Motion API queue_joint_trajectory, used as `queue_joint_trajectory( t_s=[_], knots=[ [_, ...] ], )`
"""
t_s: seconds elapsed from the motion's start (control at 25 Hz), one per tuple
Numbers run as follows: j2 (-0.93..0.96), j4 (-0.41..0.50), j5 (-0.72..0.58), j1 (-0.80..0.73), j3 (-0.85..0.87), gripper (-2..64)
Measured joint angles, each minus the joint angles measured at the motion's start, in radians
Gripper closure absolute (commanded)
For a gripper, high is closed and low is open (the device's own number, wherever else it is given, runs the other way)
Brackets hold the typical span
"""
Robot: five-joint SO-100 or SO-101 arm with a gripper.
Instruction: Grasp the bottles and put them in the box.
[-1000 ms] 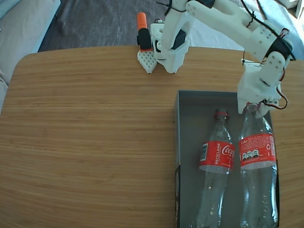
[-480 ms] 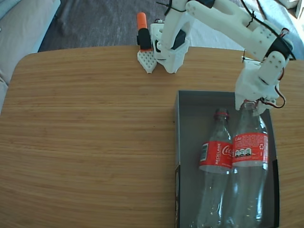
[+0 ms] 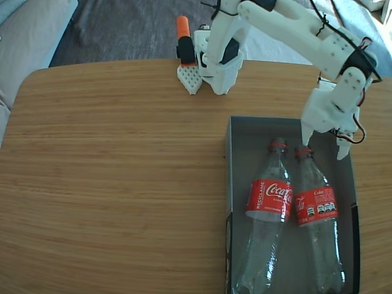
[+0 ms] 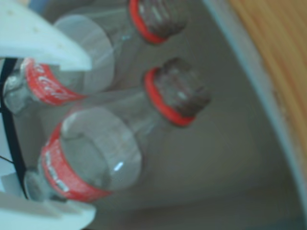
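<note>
Both bottles (image 3: pixel 267 202) (image 3: pixel 315 208) were seen lying side by side in the box (image 3: pixel 242 131), necks toward the arm. The fingers (image 3: pixel 323 145) were spread and held nothing, just above the right bottle's neck. A low withdrawal could catch that neck and roll the bottle against its neighbour.

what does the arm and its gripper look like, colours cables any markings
The arm is white plastic in chunky blocky segments, with black joint parts and thin black cables along the top. A few red wires show beside the gripper, which has two plain white pointed fingers. No markings visible.
</note>
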Motion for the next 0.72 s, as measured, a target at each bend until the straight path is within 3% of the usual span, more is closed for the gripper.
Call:
queue_joint_trajectory(
  t_s=[0.24, 0.52, 0.72],
  knots=[
    [0.000, 0.009, -0.003, 0.181, -0.147, 40.9],
    [0.000, 0.132, 0.003, 0.397, -0.272, 60.5],
    [0.000, 0.178, 0.060, 0.476, -0.272, 61.6]
  ],
)
